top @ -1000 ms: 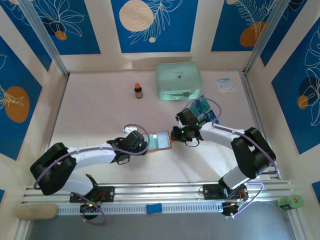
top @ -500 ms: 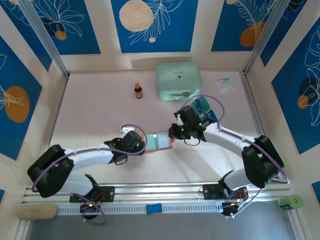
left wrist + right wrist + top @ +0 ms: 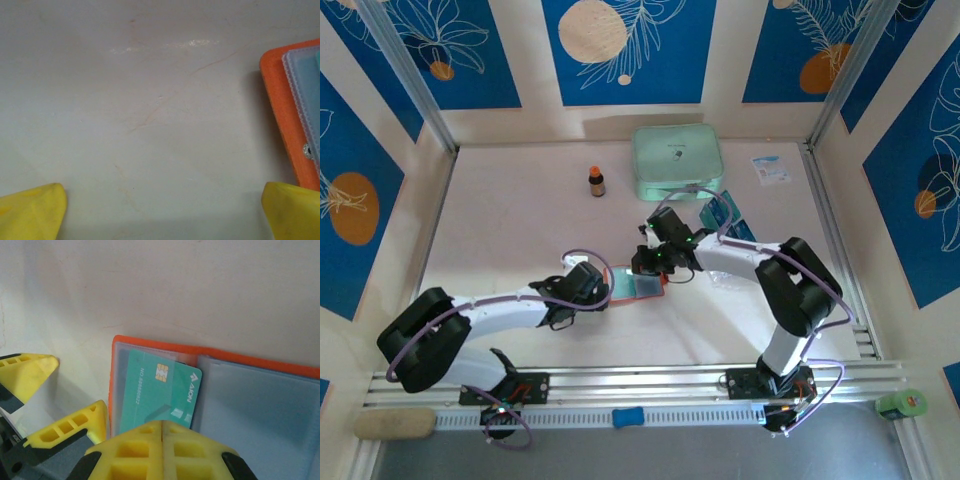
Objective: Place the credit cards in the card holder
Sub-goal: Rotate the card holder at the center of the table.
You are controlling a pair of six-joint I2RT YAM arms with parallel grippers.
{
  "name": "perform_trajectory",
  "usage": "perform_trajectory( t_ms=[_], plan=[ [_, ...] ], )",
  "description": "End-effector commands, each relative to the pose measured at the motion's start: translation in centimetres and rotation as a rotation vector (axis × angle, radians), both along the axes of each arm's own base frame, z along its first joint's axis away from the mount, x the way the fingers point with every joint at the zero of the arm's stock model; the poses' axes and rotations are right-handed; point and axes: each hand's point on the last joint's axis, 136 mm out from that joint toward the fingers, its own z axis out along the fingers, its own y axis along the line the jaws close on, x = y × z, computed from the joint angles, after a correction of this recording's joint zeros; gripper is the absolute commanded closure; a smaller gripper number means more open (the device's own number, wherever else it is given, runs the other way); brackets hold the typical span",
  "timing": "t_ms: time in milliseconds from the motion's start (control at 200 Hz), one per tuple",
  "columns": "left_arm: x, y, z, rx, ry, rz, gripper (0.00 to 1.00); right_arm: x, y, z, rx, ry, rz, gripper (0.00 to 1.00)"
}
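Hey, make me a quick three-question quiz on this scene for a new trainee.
1. True or false: the left gripper is open.
2. The chip card lies: A) in a sleeve of the holder; B) loose on the table; C) on top of the green case.
3. What colour is the holder's cover?
Key: 1 true; 2 A; 3 orange.

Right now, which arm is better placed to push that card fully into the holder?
Right. The right fingers are shut just behind the card, which sits partly in the holder. The left fingers stand open beside the holder, off the card.
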Motion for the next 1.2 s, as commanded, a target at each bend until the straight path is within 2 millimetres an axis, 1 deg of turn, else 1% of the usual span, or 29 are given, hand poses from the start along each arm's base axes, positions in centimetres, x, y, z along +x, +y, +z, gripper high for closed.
perform_trajectory(
  t_ms=[0,225,360,605,705,790,905,1035,1120,1195],
  plan=[
    [-0.2,0.8,-0.7,0.031,0.013,0.005,0.0,0.1,1.2,0.2,0.025,-0.004,0.039,1.0],
    [-0.2,0.8,-0.7,0.029,0.014,0.006,0.0,0.2,1.1,-1.4,0.002,0.018,0.035,1.0],
    [-0.2,0.8,-0.8,0.028,0.016,0.004,0.0,0.0,1.5,-2.2,-0.004,0.036,0.044,1.0],
    [-0.1,0.8,-0.8,0.026,0.014,0.007,0.0,-0.8,2.8,-2.7,-0.012,0.053,0.091,1.0],
    [-0.1,0.8,-0.7,0.024,0.012,0.006,0.0,-0.9,3.0,-3.0,-0.014,0.062,0.095,1.0],
    [-0.1,0.7,-0.4,0.023,0.007,0.005,0.0,-0.9,3.2,-2.7,-0.008,0.063,0.095,1.0],
    [0.1,0.9,0.2,0.021,-0.007,0.01,0.0,-0.6,3.1,-1.5,0.006,0.04,0.089,1.0],
    [0.5,1.4,1.2,0.01,-0.034,0.027,0.0,-0.3,2.5,-0.1,0.013,0.012,0.069,1.0],
    [0.8,1.9,1.7,0.004,-0.044,0.042,0.0,-0.1,1.9,0.3,0.006,0.0,0.055,1.0],
    [1.1,2.4,2.0,0.0,-0.05,0.054,0.0,0.1,1.3,0.0,-0.015,-0.003,0.043,1.0]
  ],
)
